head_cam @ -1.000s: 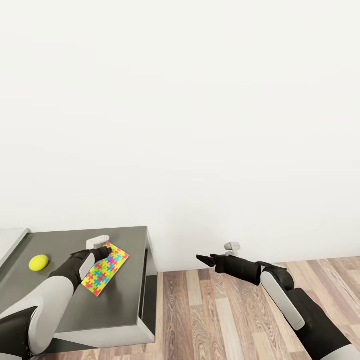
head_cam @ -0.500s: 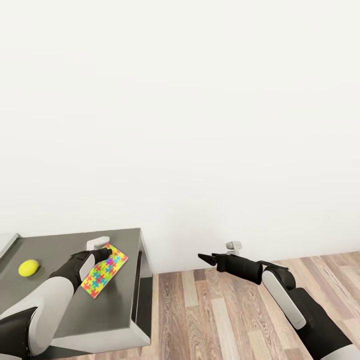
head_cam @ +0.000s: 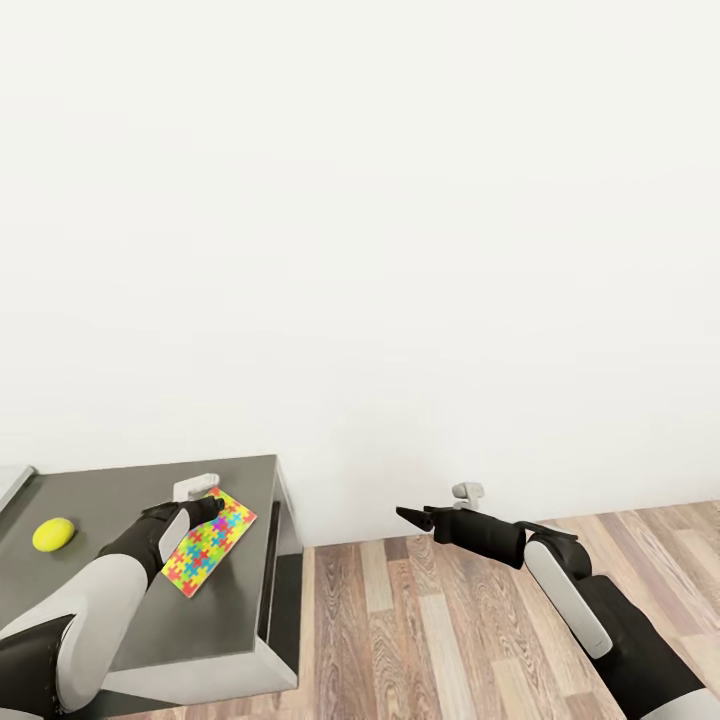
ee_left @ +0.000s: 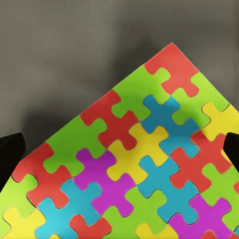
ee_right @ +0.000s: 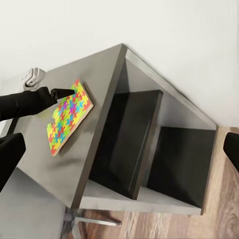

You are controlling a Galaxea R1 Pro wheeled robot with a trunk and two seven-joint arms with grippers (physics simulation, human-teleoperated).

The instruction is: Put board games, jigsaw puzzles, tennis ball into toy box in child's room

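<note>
White wall [head_cam: 400, 200] takes up most of the head view, with plank floor [head_cam: 430, 640] along the bottom right and the dark grey wing of the table [head_cam: 120, 490] at the lower left.

Just above that wing the left gripper holds one puzzle [head_cam: 209, 540], turned at an angle, near the wing's end above its open shelves [ee_right: 149, 144]. A ball [head_cam: 52, 534] sits on the same top, well apart from the puzzle, toward the far left.

Reaching forward over the wing from the lower left, the left arm has its elbow low and its forearm rising toward the puzzle. Its left gripper [head_cam: 212, 503] hangs at the puzzle's far corner. In the left wrist view the two dark fingertips [ee_left: 11, 154] stand wide apart at the frame's edges with the puzzle spread between them; they grip it.

From the lower right the right arm stretches out over the floor, forearm nearly level, pointing toward the table's end. The right gripper [head_cam: 405, 517] ends in dark fingers spread wide in its wrist view, and they are empty.
</note>
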